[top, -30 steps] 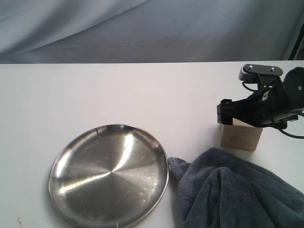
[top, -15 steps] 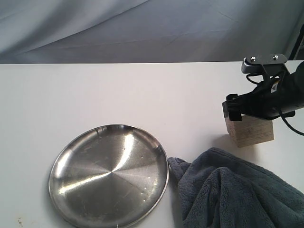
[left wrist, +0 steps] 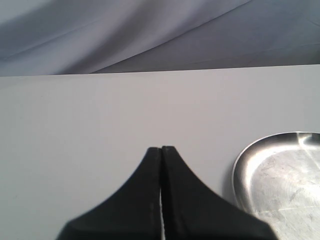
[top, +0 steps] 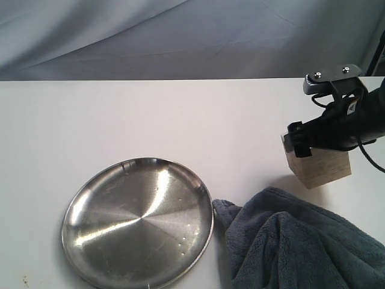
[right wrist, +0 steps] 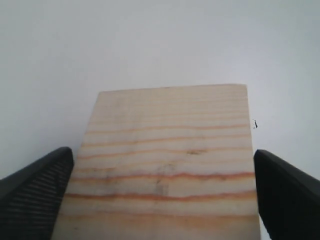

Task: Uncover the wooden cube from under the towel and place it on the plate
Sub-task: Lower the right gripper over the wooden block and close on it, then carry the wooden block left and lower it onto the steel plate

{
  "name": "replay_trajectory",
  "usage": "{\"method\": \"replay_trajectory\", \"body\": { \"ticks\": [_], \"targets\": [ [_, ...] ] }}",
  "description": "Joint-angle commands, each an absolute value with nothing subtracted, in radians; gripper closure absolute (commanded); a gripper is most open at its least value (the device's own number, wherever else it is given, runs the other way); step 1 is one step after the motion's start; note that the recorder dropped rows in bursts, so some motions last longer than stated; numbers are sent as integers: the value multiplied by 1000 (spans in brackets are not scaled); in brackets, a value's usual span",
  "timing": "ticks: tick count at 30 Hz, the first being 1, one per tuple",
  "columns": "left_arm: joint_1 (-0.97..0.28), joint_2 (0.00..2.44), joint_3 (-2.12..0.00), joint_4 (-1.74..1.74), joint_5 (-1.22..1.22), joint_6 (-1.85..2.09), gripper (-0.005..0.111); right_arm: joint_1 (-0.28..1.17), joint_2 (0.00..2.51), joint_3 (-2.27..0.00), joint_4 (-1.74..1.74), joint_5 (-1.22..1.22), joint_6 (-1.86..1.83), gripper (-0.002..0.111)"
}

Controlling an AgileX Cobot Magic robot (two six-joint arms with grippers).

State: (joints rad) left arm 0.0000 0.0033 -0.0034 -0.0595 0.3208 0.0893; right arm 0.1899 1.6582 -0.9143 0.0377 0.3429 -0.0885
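The right claw [right wrist: 160, 199] is clamped on the wooden cube [top: 320, 168], one ribbed black finger [right wrist: 36, 192] pressed to each of two opposite sides. From the right wrist view the block's top face shows pale, with reddish grain lines running across it from finger to finger. Seen from across the room, the cube hangs tilted under the claw with one corner lowest and a soft shadow on the white desk [top: 150, 114] under it. It looks raised off the desk, though I cannot be sure that the low corner is clear.

The towel [top: 289, 247] lies heaped in thick blue-grey folds at the near right of the desk. It is nearer to me than the cube and not touching it, so the block is fully uncovered. The towel's left edge comes right up beside the rim of the plate [top: 120, 232]. The plate sits flat at the near left, shiny and faintly scratched, well apart from the cube.

The left claw [left wrist: 161, 152] is clenched, its two dark fingers meeting in a thin seam with nothing between them. It hangs above bare desk, well short of the plate. A grey cloth backdrop [top: 180, 36] hangs behind the desk.
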Motion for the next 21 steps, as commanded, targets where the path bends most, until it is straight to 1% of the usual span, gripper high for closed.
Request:
{"method": "replay_trajectory", "body": {
  "ticks": [1, 8, 14, 17, 21],
  "targets": [
    [1, 0, 0, -65, 310, 87, 107, 191, 1643, -917, 230, 320, -288, 108],
    [1, 0, 0, -65, 310, 87, 107, 191, 1643, -917, 783, 356, -875, 108],
    [1, 0, 0, -65, 310, 87, 107, 191, 1643, -917, 1191, 522, -1294, 108],
    [1, 0, 0, -65, 310, 87, 107, 208, 1643, -917, 1304, 620, -1439, 108],
    [1, 0, 0, -65, 310, 87, 107, 300, 1645, -917, 1314, 591, -1554, 108]
  ]
}}
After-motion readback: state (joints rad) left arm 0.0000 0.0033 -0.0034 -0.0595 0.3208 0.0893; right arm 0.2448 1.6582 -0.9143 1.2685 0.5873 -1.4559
